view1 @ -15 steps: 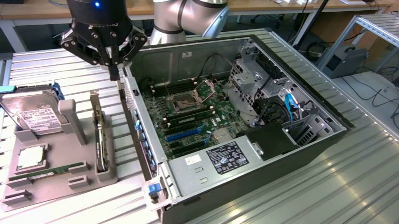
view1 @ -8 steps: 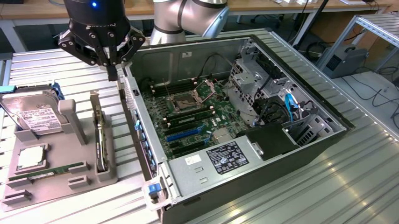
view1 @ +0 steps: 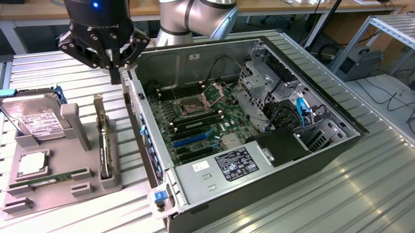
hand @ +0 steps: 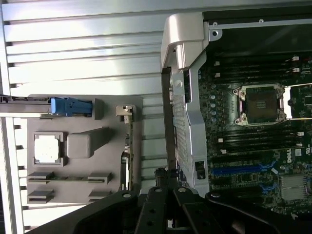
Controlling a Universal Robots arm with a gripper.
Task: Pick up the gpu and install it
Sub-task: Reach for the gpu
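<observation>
Exterior view: on the holder's (view1: 61, 194) edge nearest the case, we see the gpu (view1: 102, 141) standing on edge. Higher up, our gripper (view1: 115, 77) hangs empty, fingers pressed together, beside the open case (view1: 194, 180).

The gripper (view1: 116, 76) hangs above the gap between holder (view1: 61, 194) and case (view1: 175, 60). The gpu (view1: 102, 141) stands on edge in the holder, below the gripper toward the exterior view's left. The drive (view1: 36, 121) sits farther that way. The case lies on the gripper's opposite side.
</observation>
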